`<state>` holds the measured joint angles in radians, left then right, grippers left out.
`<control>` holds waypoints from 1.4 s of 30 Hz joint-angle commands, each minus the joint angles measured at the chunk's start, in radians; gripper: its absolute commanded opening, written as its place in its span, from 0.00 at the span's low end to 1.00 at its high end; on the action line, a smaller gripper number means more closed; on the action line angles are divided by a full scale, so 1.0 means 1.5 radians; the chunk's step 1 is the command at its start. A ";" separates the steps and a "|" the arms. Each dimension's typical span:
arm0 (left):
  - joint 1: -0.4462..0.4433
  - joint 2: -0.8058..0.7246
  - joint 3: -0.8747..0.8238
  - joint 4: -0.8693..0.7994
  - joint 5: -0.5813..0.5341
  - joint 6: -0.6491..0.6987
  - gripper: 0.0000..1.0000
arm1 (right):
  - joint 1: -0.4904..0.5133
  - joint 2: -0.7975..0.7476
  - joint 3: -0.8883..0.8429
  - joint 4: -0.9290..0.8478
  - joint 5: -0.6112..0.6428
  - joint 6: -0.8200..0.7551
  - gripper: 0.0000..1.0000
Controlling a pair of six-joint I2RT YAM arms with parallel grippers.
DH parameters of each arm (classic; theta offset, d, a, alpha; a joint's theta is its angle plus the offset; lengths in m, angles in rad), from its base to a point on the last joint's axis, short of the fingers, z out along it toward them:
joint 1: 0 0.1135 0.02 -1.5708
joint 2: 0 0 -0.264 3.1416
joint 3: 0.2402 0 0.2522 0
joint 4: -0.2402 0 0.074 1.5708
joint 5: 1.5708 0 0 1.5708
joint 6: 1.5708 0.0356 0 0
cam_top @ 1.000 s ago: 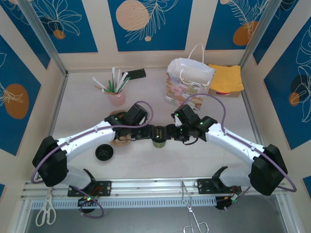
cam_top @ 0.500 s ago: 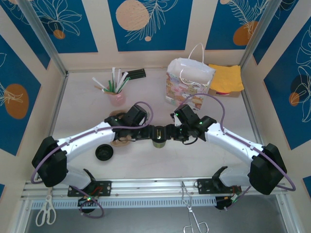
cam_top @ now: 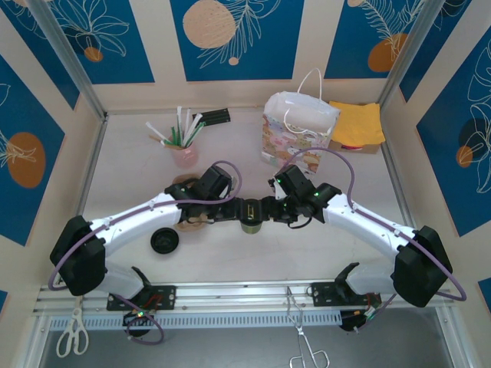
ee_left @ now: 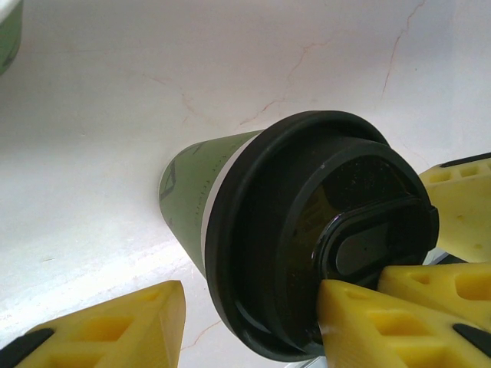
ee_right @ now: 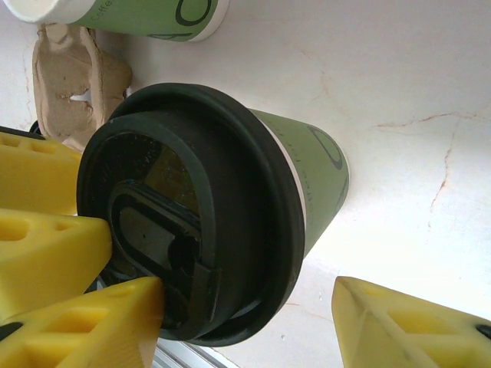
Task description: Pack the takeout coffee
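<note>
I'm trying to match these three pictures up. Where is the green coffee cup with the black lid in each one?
Top external: green cup at the centre, mid-table.
Left wrist: cup in the middle, lid facing the camera, lower right.
Right wrist: cup centre-left, lid facing the camera.
Shared landmark: the white table under it.

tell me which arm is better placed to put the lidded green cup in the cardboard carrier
Left, probably. The brown cardboard cup carrier lies on the left arm's side of the green paper cup with black lid, beside the left fingers; the right arm would have to reach across.
</note>
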<state>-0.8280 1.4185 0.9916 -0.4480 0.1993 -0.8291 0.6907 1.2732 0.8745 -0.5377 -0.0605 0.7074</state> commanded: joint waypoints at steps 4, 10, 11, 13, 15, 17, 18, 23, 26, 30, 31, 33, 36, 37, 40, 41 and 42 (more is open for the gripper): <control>-0.007 0.015 -0.046 -0.055 -0.013 0.011 0.47 | 0.011 0.021 -0.029 -0.041 0.000 -0.018 0.60; -0.007 0.016 -0.053 -0.059 -0.017 0.017 0.47 | 0.012 0.024 -0.045 -0.042 0.004 -0.019 0.60; -0.007 0.018 -0.054 -0.058 -0.016 0.018 0.47 | 0.012 0.026 -0.047 -0.041 0.004 -0.019 0.60; -0.007 0.022 -0.057 -0.057 -0.015 0.017 0.47 | 0.013 0.027 -0.050 -0.043 0.008 -0.018 0.60; -0.007 0.025 -0.058 -0.056 -0.015 0.018 0.47 | 0.013 0.026 -0.050 -0.042 0.010 -0.018 0.60; -0.007 0.027 -0.055 -0.059 -0.017 0.019 0.47 | 0.013 0.027 -0.046 -0.043 0.011 -0.018 0.60; -0.007 0.027 -0.051 -0.061 -0.018 0.021 0.47 | 0.013 0.028 -0.043 -0.045 0.012 -0.018 0.60; -0.006 0.018 -0.016 -0.087 -0.027 0.029 0.47 | 0.008 0.021 -0.013 -0.052 0.005 -0.016 0.61; -0.005 0.015 0.010 -0.093 -0.024 0.031 0.48 | -0.001 0.014 0.010 -0.055 -0.006 -0.015 0.61; -0.004 0.016 0.040 -0.091 -0.015 0.032 0.49 | -0.015 0.008 0.038 -0.057 -0.027 -0.016 0.62; -0.003 0.017 0.046 -0.090 -0.013 0.033 0.49 | -0.018 0.008 0.045 -0.057 -0.033 -0.017 0.62; -0.001 0.020 0.058 -0.088 -0.009 0.035 0.49 | -0.023 0.010 0.054 -0.057 -0.041 -0.018 0.62; 0.006 0.029 0.070 -0.082 -0.005 0.041 0.49 | -0.032 0.018 0.063 -0.052 -0.050 -0.019 0.63; 0.009 0.033 0.075 -0.080 -0.002 0.043 0.49 | -0.035 0.021 0.065 -0.050 -0.051 -0.019 0.63; 0.014 0.040 0.083 -0.075 0.002 0.048 0.49 | -0.044 0.033 0.072 -0.045 -0.052 -0.020 0.63; 0.015 0.042 0.085 -0.074 0.004 0.049 0.48 | -0.047 0.037 0.075 -0.042 -0.053 -0.020 0.62; 0.018 0.044 0.088 -0.073 0.004 0.051 0.48 | -0.051 0.041 0.078 -0.038 -0.056 -0.021 0.62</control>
<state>-0.8135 1.4750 1.0889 -0.5434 0.1986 -0.7765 0.6262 1.3182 0.9619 -0.5903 -0.1101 0.6895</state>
